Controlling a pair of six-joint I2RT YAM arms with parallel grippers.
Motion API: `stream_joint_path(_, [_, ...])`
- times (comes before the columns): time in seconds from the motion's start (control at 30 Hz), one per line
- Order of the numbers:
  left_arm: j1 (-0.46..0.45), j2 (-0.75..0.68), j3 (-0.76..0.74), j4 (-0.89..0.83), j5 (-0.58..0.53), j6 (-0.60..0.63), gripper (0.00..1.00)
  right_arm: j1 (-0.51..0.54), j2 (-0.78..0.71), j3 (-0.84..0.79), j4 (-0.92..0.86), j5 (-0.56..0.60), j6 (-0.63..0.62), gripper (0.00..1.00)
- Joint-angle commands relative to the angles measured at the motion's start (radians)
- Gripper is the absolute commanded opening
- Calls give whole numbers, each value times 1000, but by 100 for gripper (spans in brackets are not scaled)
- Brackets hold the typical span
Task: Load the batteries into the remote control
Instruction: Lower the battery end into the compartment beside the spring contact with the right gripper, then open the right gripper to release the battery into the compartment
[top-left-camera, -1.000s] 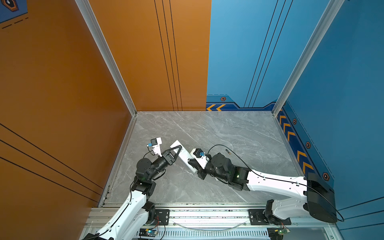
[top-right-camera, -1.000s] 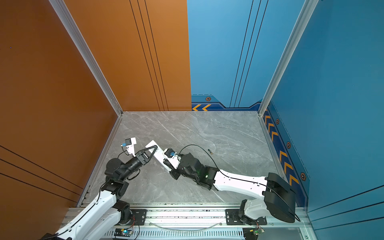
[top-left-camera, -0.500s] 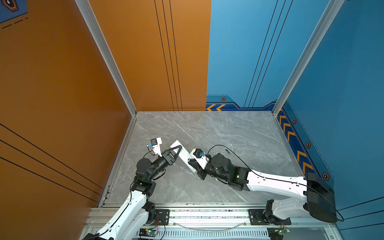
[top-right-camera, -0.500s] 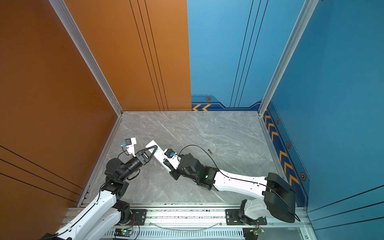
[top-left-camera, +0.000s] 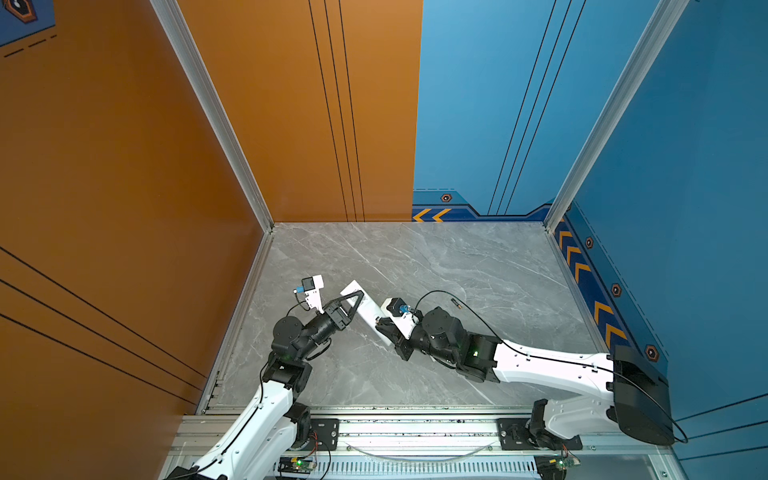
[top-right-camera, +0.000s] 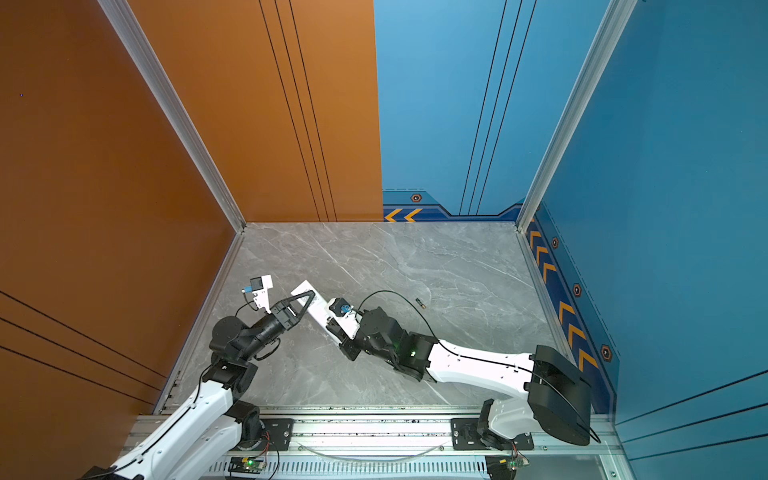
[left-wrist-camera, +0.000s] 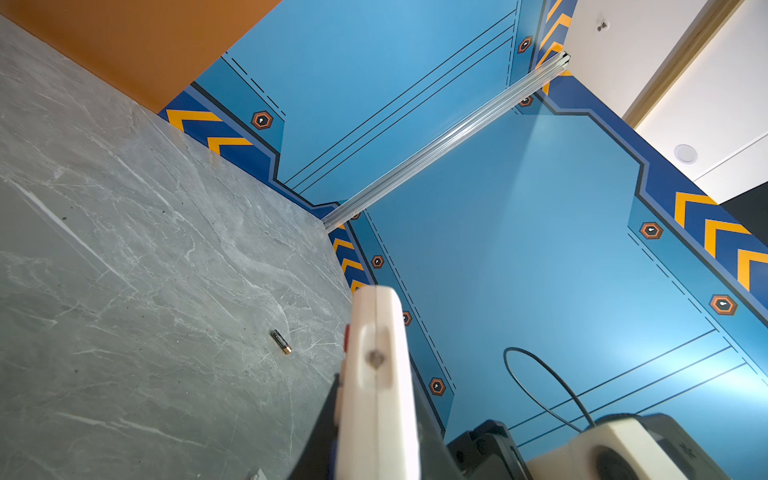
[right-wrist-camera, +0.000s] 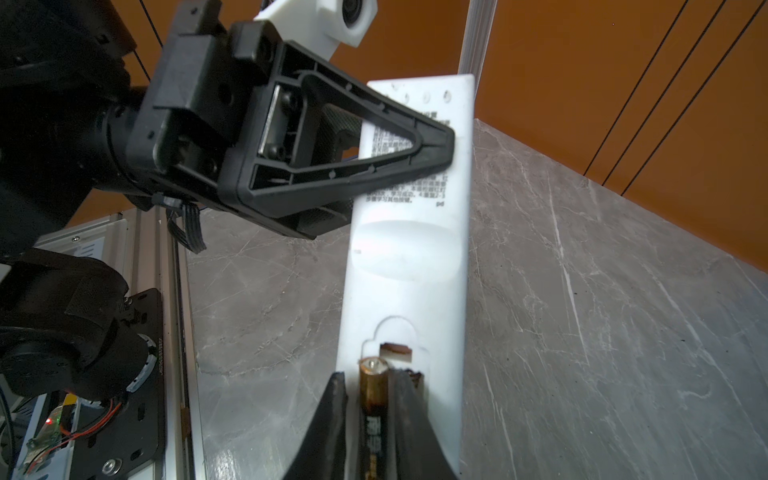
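Seating the battery (right-wrist-camera: 374, 409) seems the step in hand. The right hand (right-wrist-camera: 371, 376) has it between its fingers (right-wrist-camera: 328, 424), in the open slot (right-wrist-camera: 395, 338) at one end of the remote (right-wrist-camera: 409, 257); if the fingers press it or stand just off it, I cannot tell. It should lie flat in the slot before the hand lets go. The left hand (right-wrist-camera: 434, 151) is closed on the remote's other end and seems to hold it off the bench (right-wrist-camera: 582, 332). The second battery (top-left-camera: 456, 304) lies apart on the bench, just beside the right arm's cable (top-right-camera: 388, 291), which may hinder the next pick.
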Motion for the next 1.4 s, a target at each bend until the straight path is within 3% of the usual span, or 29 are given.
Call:
stream_joint_path(0.0, [-9,-12,16,54,25,1,0,6,-16,-11,8,27,8,22])
stream_joint_path(0.7, [-11,6,25,54,36,5,0,10,-54,0,-12,26,1,36])
stream_joint_path(1.03, [-12,25,36,55,53,5,0,27,-94,25,-92,29,-32,37])
stream_joint_path(1.37, [-17,52,55,54,100,-13,0,44,-255,57,-330,137,-198,38])
